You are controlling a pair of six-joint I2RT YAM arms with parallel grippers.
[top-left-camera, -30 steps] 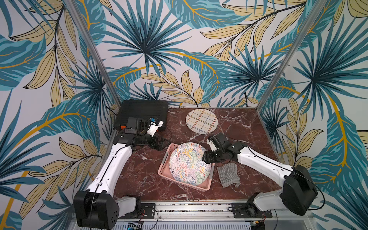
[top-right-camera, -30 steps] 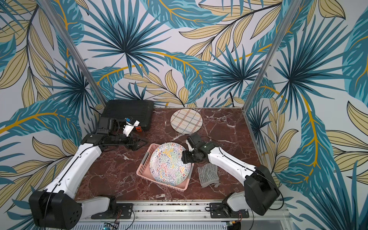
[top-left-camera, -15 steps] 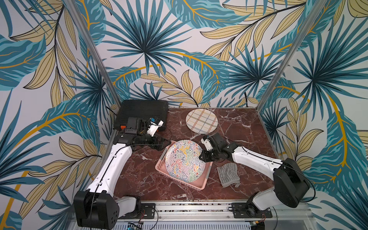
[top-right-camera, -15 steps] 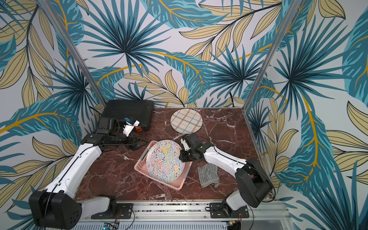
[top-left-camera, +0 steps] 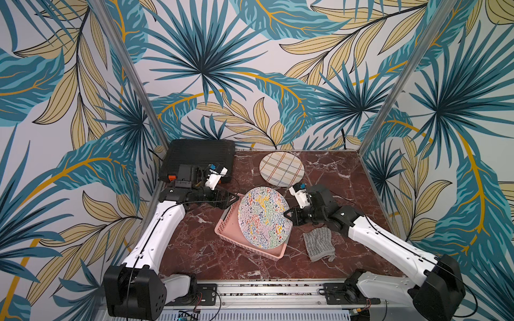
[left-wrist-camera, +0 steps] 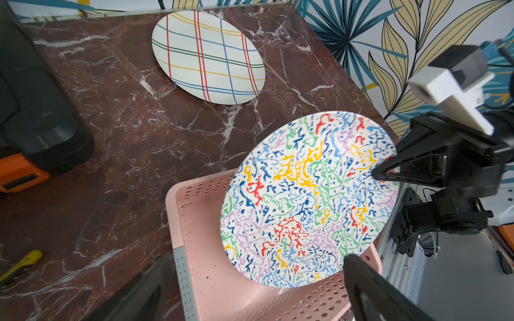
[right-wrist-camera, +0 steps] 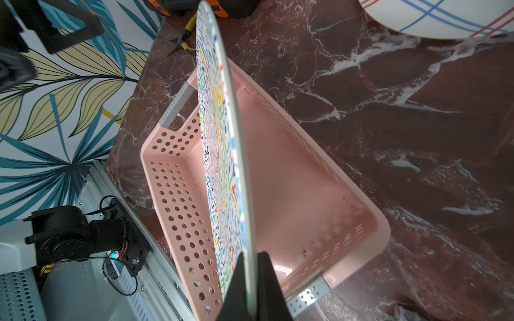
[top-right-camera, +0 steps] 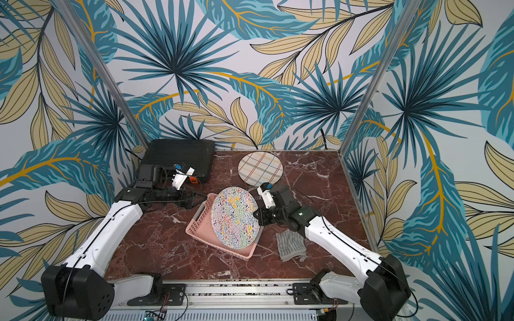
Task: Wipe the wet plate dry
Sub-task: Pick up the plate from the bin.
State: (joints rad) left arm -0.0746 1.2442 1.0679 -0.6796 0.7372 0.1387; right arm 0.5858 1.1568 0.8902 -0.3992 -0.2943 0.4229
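Top views, plate (top-left-camera: 264,218): stood on edge over pink basket (top-left-camera: 225,226), rim pinched tight in right pincer (top-left-camera: 288,216); cloth (top-left-camera: 318,244) loose on counter (top-left-camera: 194,244).
Left wrist, left pincer (left-wrist-camera: 258,258): spread wide, empty, facing plate.
Right wrist, risk: thin grip on wet rim; likely slip or pivot into basket.

A basket (top-left-camera: 224,226) is set mid-table (top-left-camera: 194,244). A plate (top-left-camera: 262,218) is held on edge in it, tilted, its right rim clamped by the right gripper (top-left-camera: 288,215). A cloth (top-left-camera: 318,244) is laid just right of the basket. A second plate (top-left-camera: 281,169) is laid flat behind it, and a case (top-left-camera: 200,152) is placed in the back left corner.
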